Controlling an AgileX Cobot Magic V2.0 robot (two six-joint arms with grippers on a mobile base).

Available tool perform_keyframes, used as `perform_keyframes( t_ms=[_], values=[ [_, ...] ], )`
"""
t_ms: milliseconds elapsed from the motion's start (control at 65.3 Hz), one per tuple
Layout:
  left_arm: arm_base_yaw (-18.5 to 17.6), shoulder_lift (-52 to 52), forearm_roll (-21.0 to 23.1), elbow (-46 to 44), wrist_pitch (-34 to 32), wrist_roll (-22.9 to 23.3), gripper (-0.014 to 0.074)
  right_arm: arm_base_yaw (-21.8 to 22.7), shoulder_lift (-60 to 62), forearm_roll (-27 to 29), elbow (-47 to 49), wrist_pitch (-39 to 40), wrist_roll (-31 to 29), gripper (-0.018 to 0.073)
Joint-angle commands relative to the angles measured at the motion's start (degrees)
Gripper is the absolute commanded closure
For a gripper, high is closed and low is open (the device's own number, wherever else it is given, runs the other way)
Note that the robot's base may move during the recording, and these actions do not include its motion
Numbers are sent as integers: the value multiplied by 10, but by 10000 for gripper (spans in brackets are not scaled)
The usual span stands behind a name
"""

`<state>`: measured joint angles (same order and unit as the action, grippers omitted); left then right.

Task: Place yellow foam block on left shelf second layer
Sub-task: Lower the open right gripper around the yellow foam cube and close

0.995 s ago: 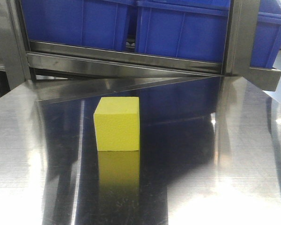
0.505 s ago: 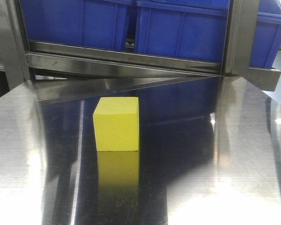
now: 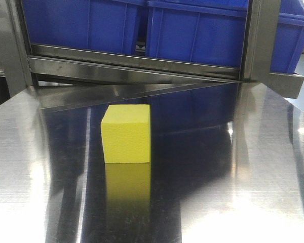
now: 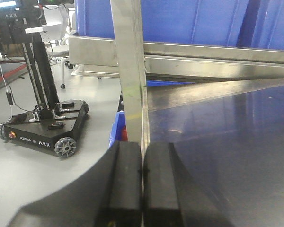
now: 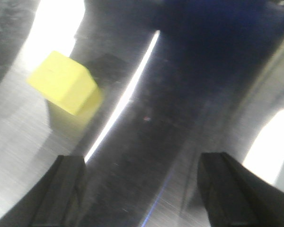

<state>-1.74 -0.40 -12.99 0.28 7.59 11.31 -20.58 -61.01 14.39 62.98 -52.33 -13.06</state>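
The yellow foam block (image 3: 126, 134) stands alone on the shiny steel table (image 3: 233, 192), left of centre. The right wrist view shows it too, blurred, as the yellow foam block (image 5: 64, 89) up and to the left of my right gripper (image 5: 144, 163). That gripper is open, fingers wide apart over bare steel, with nothing between them. My left gripper (image 4: 142, 170) is shut, its two black pads pressed together on nothing, and it hangs at the table's left edge by a steel shelf post (image 4: 131, 71). Neither gripper shows in the front view.
Behind the table stands a steel shelf rail (image 3: 131, 63) carrying blue bins (image 3: 192, 30). Steel uprights (image 3: 261, 40) flank it. To the left, off the table, a black wheeled base (image 4: 45, 127) with a mast sits on the grey floor.
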Motion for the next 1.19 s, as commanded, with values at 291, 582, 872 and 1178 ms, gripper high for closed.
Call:
perform_keyframes(
  t_ms=[291, 582, 872, 1178],
  values=[
    [-4, -8, 2, 15, -49, 2, 460, -174, -195, -127, 181, 18, 364, -12],
    [-4, -8, 2, 15, -49, 2, 460, -275, -309, -223, 293, -35, 444, -68],
    [-4, -8, 2, 15, -49, 2, 460, -307, -390, -287, 332, -51, 598, -68],
    [-4, -8, 2, 15, -49, 2, 460, -312, -438, -310, 332, -61, 639, -68]
  ],
)
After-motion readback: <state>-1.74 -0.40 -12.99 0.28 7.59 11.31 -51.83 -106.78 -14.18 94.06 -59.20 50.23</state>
